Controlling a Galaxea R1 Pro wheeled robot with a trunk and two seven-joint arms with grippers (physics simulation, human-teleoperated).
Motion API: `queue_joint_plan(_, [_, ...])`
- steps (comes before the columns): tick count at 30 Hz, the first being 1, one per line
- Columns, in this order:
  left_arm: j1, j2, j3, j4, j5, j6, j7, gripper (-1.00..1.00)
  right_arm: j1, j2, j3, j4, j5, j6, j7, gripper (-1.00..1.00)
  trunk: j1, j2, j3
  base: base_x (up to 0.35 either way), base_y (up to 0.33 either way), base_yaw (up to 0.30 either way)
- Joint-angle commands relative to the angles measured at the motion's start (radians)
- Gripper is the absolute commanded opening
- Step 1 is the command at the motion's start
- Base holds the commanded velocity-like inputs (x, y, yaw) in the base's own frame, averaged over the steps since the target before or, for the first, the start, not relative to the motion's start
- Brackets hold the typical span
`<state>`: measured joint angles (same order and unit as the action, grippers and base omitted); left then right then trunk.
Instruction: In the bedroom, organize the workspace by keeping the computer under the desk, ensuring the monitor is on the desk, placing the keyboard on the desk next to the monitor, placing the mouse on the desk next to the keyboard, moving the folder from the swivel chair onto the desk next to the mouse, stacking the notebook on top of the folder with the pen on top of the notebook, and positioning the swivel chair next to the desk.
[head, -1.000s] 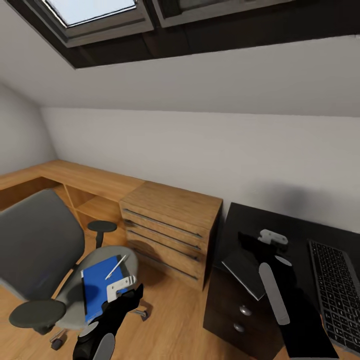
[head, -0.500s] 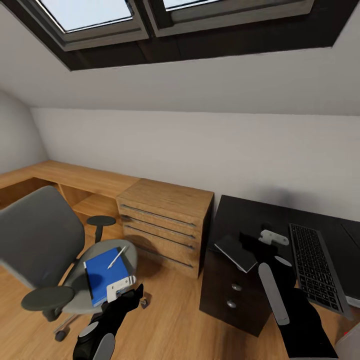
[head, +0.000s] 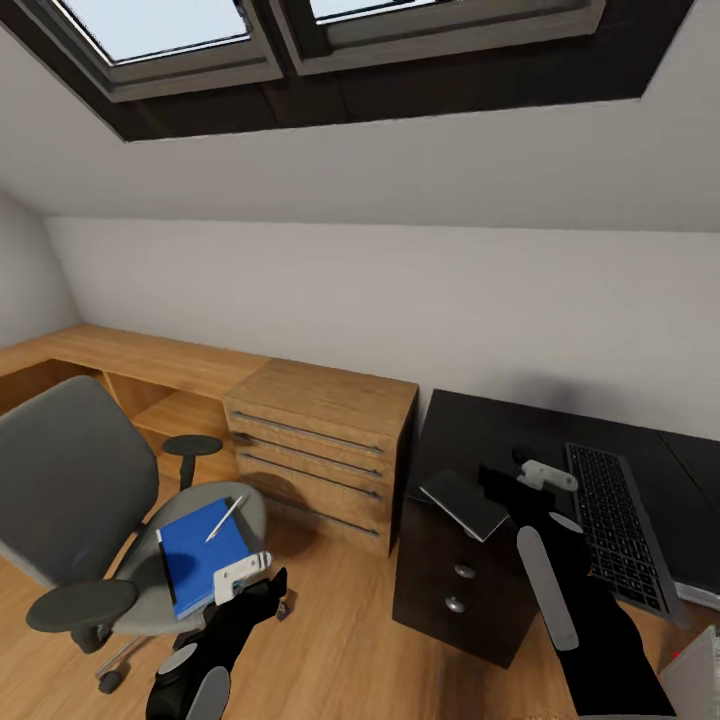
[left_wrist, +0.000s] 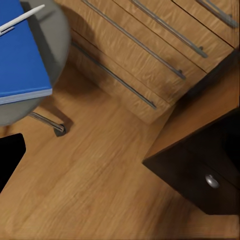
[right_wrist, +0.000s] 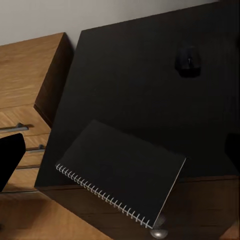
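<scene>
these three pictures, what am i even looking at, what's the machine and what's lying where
It is a simulated two-armed robot in an attic bedroom. The large picture comes from a camera on its head, looking down over both black arms. The other two come from cameras on each wrist, looking along that arm's end effector.

In the head view, the left end effector hangs near a grey swivel chair. A blue folder lies on the seat with a silvery pen on top. The right end effector hovers over a glossy black desk. A dark spiral notebook sits at the desk's corner, its edge jutting past the front. A keyboard lies further right, and the right wrist view shows a mouse. Between chair and desk stands a wooden drawer unit.

Neither arm appears to hold anything, though I cannot tell whether the end effectors are open or shut.
</scene>
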<state>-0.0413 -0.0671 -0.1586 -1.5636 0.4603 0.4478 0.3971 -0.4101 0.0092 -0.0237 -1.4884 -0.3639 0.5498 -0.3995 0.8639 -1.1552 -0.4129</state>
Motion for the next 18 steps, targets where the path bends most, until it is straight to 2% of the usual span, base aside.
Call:
queue_joint_plan(1, [0.000,0.000,-0.001,-0.001,0.011,0.002,0.009,1.00,-0.001,0.001,-0.001,0.000,-0.010,0.002,-0.008,1.00,0.000,-0.001,-0.001,0.000,0.000,-0.250])
queue_joint_plan(18, [0.000,0.000,-0.001,-0.001,0.009,0.002,0.009,1.00,-0.001,-0.004,-0.002,-0.001,-0.009,0.002,-0.009,1.00,0.000,-0.001,0.009,0.000,0.000,-0.272])
